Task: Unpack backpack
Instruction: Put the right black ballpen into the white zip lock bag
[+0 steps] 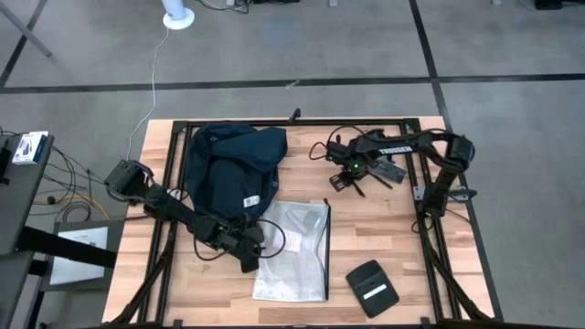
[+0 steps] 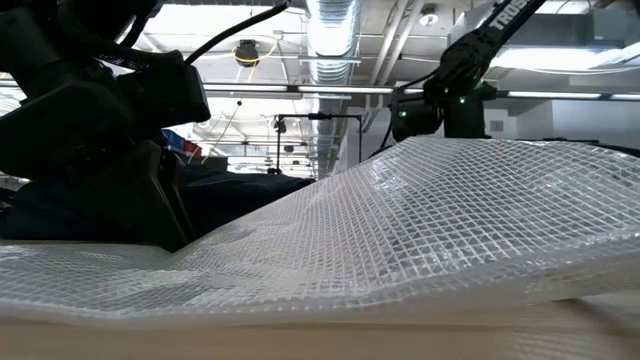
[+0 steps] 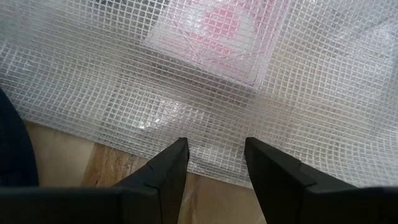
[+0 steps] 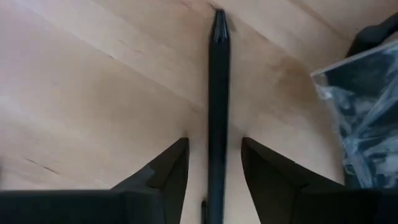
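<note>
Even, diffuse overhead light across the worktop (image 1: pixel 384 247) in the high view: soft short shadows, no hard glare, everything sharp. Low view is backlit by bright ceiling lights (image 2: pixel 560 60) that blow out to white above the mesh bag (image 2: pixel 420 230), leaving the arm beside it near-silhouette and the bag's closest edge soft. Both wrist views are well lit with faint specular sheen on the plastic; the fingers (image 3: pixel 168 180) are dark and slightly out of focus.

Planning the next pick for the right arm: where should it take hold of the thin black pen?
Grip the pen mid-shaft, from straight above. It lies flat on bare wood, running lengthwise between the right end effector fingers, which are open either side.
</note>
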